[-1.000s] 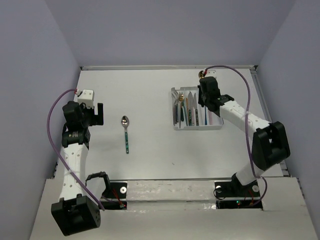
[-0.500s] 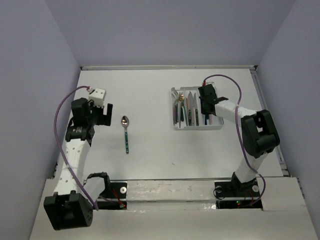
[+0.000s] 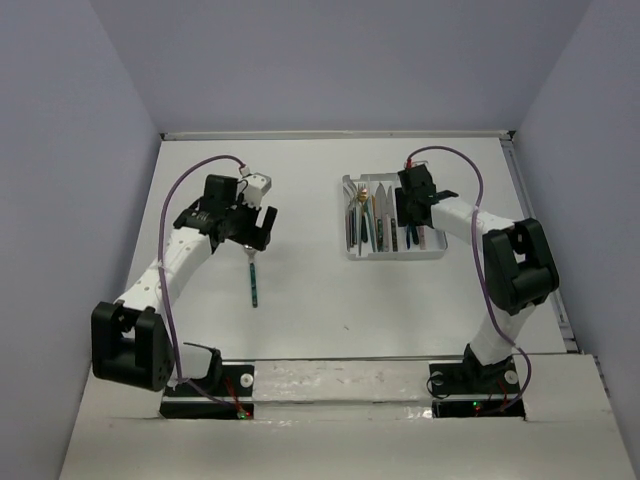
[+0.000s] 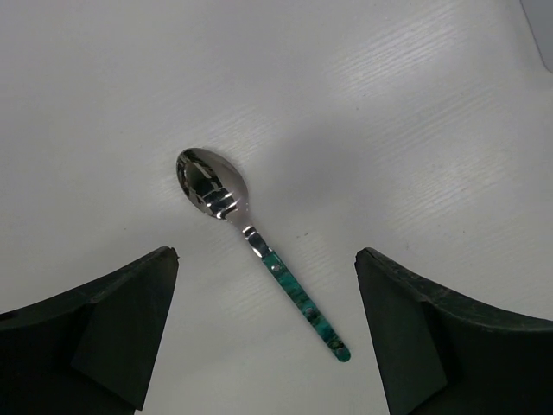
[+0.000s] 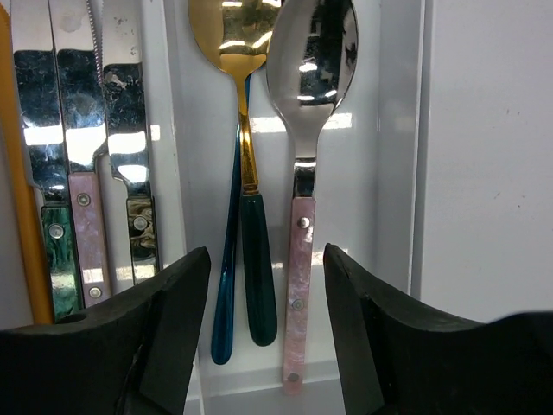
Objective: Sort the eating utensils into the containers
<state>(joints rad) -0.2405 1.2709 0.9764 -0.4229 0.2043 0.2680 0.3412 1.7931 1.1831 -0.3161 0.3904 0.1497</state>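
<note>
Spoon [image 4: 257,246] bowl: wrist-visible, probably hidden overhead.

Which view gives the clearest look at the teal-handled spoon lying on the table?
Left wrist: the whole teal-handled spoon lies large between the fingers of the open left gripper. Top external shows it small, its bowl end covered by that gripper. Right wrist does not show it.
</note>
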